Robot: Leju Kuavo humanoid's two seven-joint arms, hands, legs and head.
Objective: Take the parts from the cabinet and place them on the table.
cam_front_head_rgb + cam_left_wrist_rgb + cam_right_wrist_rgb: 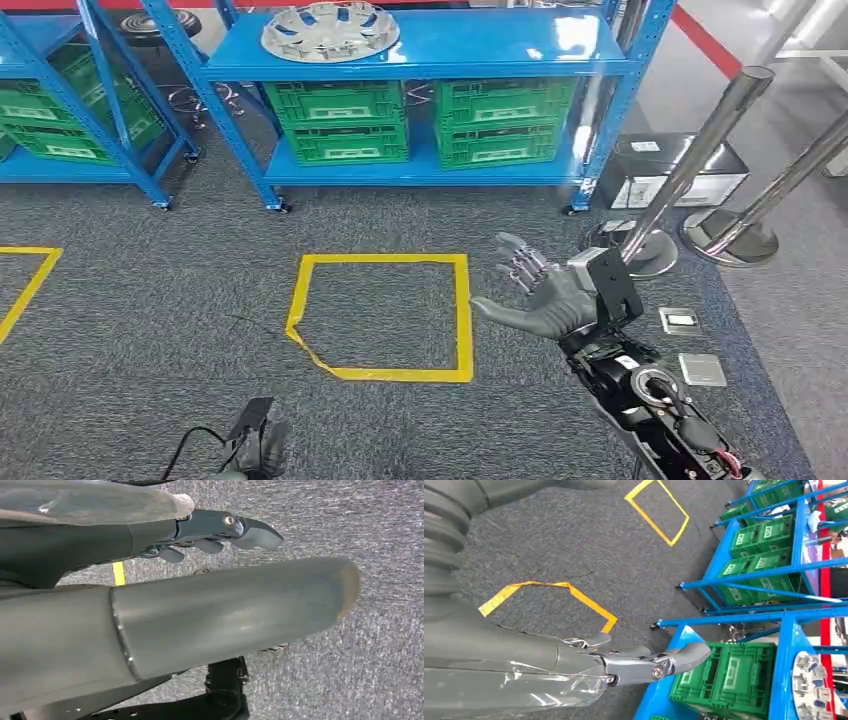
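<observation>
Grey carpet [150,330] covers the floor, marked with a yellow tape square [385,315] in front of blue shelving [420,45]. On the upper shelf lies a silver wheel cover [330,30] — the part, untouched — with green crates [340,120] on the shelf below it. Raised over the carpet beside the square, the right hand [545,300] holds nothing, its fingers [520,262] spread apart. Low at the frame edge, the left hand [262,445] hangs — whether its fingers are apart or together cannot be told.

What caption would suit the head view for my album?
Robot's open right hand raised over grey carpet, facing a blue metal shelf holding a silver hubcap.
</observation>
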